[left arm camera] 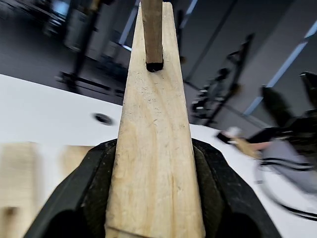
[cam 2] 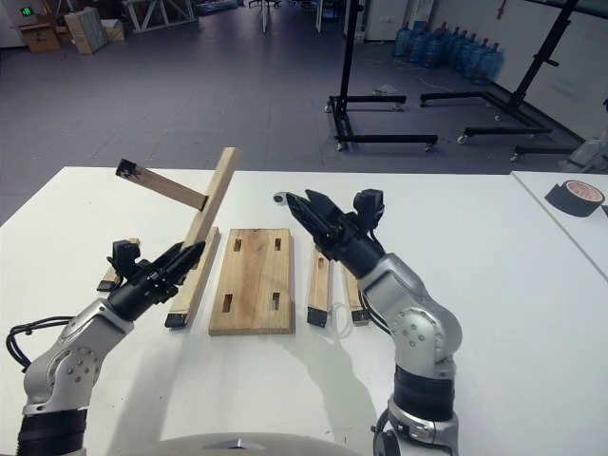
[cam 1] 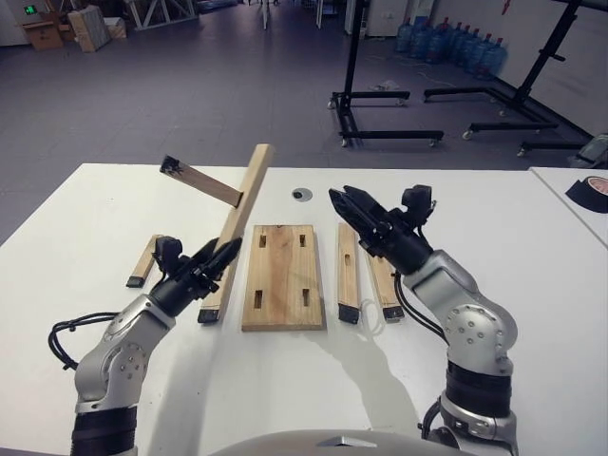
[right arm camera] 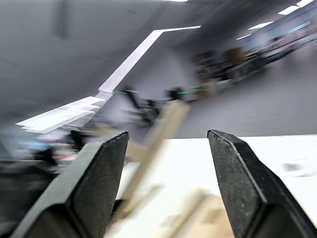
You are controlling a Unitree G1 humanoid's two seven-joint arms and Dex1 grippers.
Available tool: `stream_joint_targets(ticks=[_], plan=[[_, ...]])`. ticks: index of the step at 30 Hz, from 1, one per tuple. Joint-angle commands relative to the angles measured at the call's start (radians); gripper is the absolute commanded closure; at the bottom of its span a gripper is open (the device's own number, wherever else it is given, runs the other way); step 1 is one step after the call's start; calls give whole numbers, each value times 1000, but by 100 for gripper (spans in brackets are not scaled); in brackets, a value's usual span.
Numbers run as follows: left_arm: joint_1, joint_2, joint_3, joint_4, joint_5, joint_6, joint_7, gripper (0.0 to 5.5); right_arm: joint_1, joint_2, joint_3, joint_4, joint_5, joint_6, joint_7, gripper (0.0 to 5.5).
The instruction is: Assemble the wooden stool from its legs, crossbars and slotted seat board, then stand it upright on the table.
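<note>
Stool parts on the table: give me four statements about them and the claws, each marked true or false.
1. The left claw is shut on a leg with a crossbar plugged into it. True.
2. The seat board stands on edge. False: it lies flat on the table.
3. The right claw is open and empty. True.
4. Legs fill the board's slots. False: all four slots are empty.

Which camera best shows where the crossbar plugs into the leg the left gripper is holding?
Left wrist view: close up, the crossbar enters a dark hole in the leg. Both eye views show the whole joined pair, the joint small. Right wrist view shows the leg blurred, joint indistinct.
</note>
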Motion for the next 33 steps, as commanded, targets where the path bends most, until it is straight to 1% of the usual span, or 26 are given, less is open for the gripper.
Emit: stream_joint_targets(ticks=[1,2,4,7,15,22,31,33], plan=[[56,89,5,-117,-233,156,-145,348,49,-43,-37,-19,323,92,18,210],[63,104,3,-124,-263,178,-168,348,55,-55,-21,-14,330,98,14,200],[85,135,1,-145,-320,215,-212,348,61,-81,12,-12,332,103,15,199],[109,162,-10,-172,-343,231,-252,348,63,-113,49,-2,320,103,24,199],[130,204,-74,-178,-261,209,-303,348,22,-172,83,28,379,112,38,199],[147,207,-98,-169,-226,192,-335,348,1,-275,90,59,436,158,110,199],[157,220,-126,-171,-197,180,-387,348,-21,-285,149,81,384,149,156,199],[156,220,-129,-167,-192,177,-386,348,-19,-282,150,74,380,135,174,234]])
